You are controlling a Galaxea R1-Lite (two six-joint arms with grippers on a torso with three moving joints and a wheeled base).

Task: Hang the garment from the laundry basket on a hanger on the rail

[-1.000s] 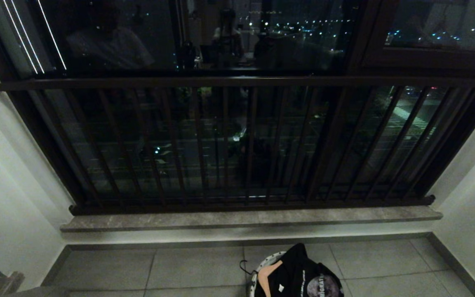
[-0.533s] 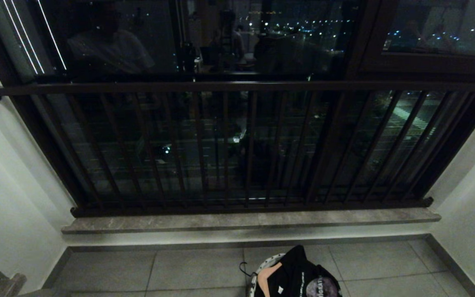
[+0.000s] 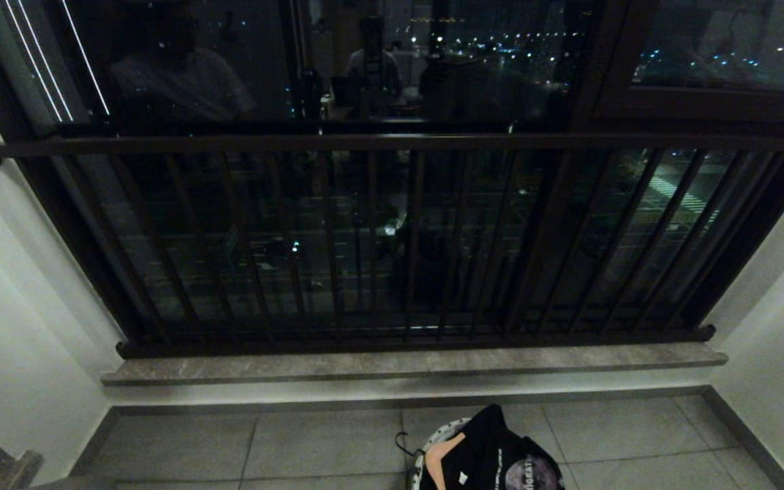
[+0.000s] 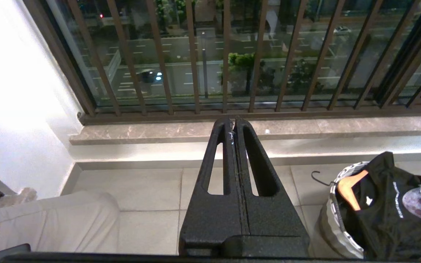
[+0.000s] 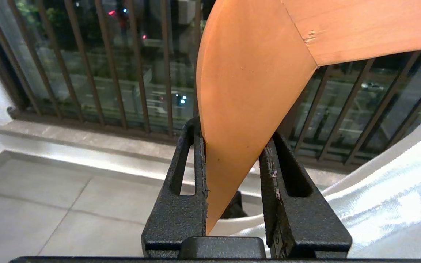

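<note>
From my remote seat I log the following: a small round white laundry basket with dark speckles on its rim (image 3: pixel 433 439) at the bottom centre of the head frame, standing on the grey tiled floor (image 3: pixel 263 442) and partly cut by the lower edge; a black garment with a pale round print and white lettering (image 3: pixel 501 456) heaped in it and spilling over the rim; a light wooden hanger with a thin dark wire hook (image 3: pixel 443 452) tucked into that garment, hook pointing toward the left of the frame; a long dark metal rail atop a barred balustrade (image 3: pixel 392 141) running across the upper third of the head frame, with dark night-time window glass behind it; a grey stone sill (image 3: pixel 412 361) below the bars; white walls at both sides; left gripper (image 4: pixel 235 122), centre of the left wrist frame, black fingers pressed together with nothing between them, the basket at lower right of that frame; right gripper (image 5: pixel 234 146), centre of the right wrist frame, clamped on the tapering end of a second, orange-brown wooden hanger (image 5: pixel 254 73) that rises to the top of the frame, with white cloth (image 5: pixel 378 197) at lower right; I find neither arm in the head frame
</note>
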